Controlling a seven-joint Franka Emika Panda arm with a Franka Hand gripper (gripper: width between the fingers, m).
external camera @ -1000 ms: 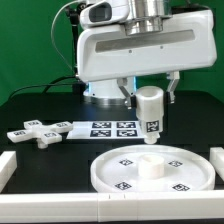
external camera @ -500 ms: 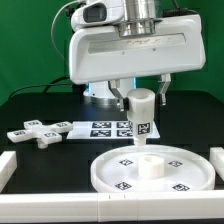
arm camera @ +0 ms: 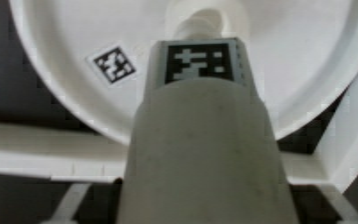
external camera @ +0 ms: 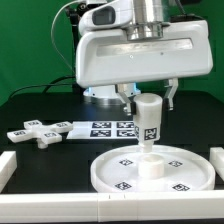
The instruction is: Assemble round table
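Round table leg [external camera: 149, 115], white cylinder, 2 tags showing, pinched nearly upright between gripper [external camera: 149, 97] fingers, lower end over centre of rimmed disc [external camera: 100, 172] on black table [external camera: 40, 105]. Cross-shaped base [external camera: 32, 132] well apart, at exterior view's left, beside marker board [external camera: 105, 128].

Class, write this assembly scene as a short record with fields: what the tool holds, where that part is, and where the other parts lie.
Tool: shut on the cylinder leg
Leg position: roughly upright over the middle of the round disc; whether they touch cannot be told
Cross-shaped base: lying flat at the exterior view's left, apart from the disc
Marker board: flat, behind the disc
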